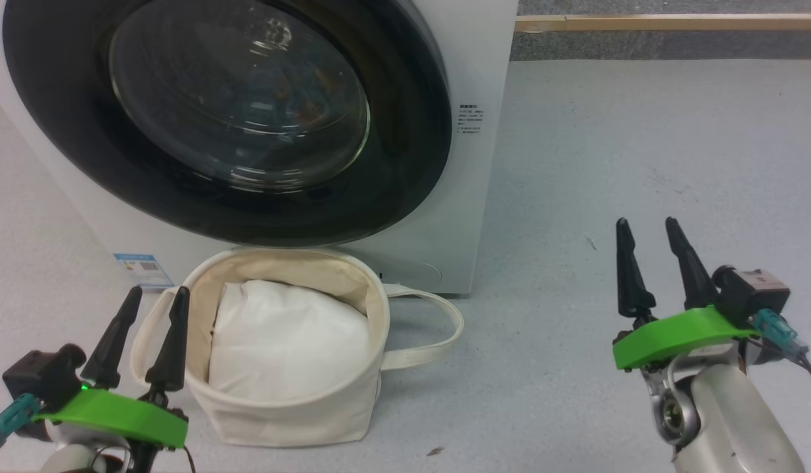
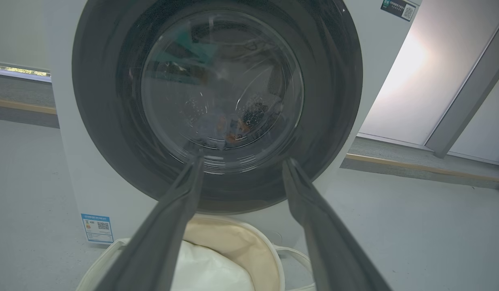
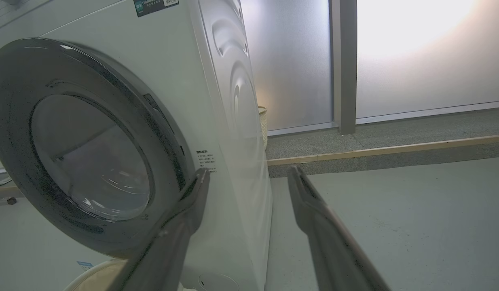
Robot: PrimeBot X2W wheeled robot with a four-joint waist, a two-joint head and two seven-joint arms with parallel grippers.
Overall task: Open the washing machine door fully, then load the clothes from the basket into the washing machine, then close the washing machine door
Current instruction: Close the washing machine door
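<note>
Well apart, left hand (image 1: pixel 159 290), right hand (image 1: pixel 647 223), both splayed upward

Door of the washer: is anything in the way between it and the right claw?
No, nothing I can see. Just bare floor lies between the right claw and the shut door. The basket sits on the floor below the door, nearer the left claw, off to the side of that path.

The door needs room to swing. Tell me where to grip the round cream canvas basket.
Grip the cream loop handle jutting from the right of the round cream canvas basket, coming from the right with the open right gripper. That strap stands clear of the wall, so a finger fits through; the soft rim may fold.
</note>
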